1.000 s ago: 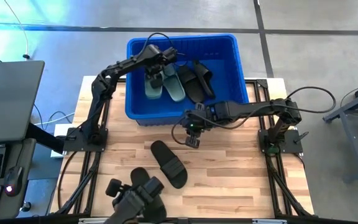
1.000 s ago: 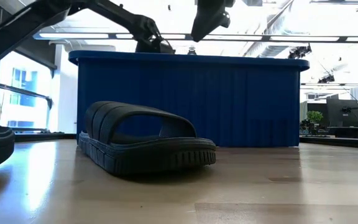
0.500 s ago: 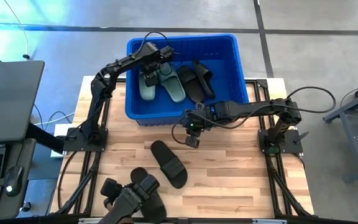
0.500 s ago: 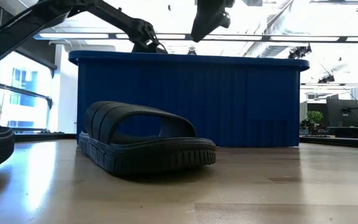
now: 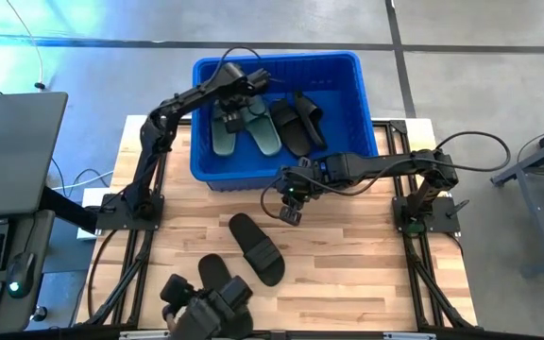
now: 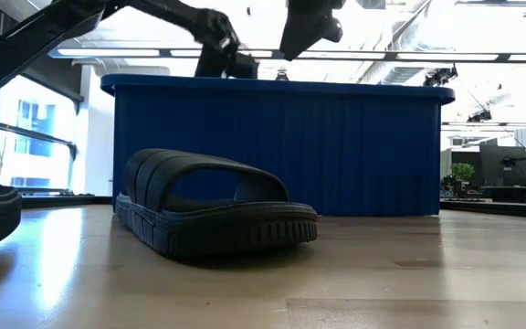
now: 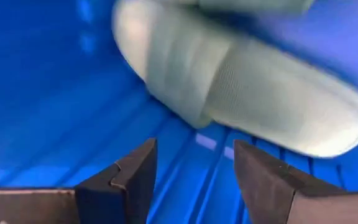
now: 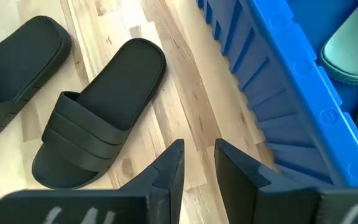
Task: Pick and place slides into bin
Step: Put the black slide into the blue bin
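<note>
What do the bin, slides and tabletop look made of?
Bin: looks like moulded plastic, bright blue and slightly glossy; ribbed walls with highlights.
Black slide on the table: probably rubber or foam, matte; grooved strap, ridged sole edge in the low view.
Green slide in the bin: likely the same, smooth and matte.
Tabletop: light wood planks with visible grain, satin sheen.

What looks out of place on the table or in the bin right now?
Nothing looks damaged. In the bin, one green slide lies askew from its mate, below the open left hand. Two black slides remain on the table.
</note>
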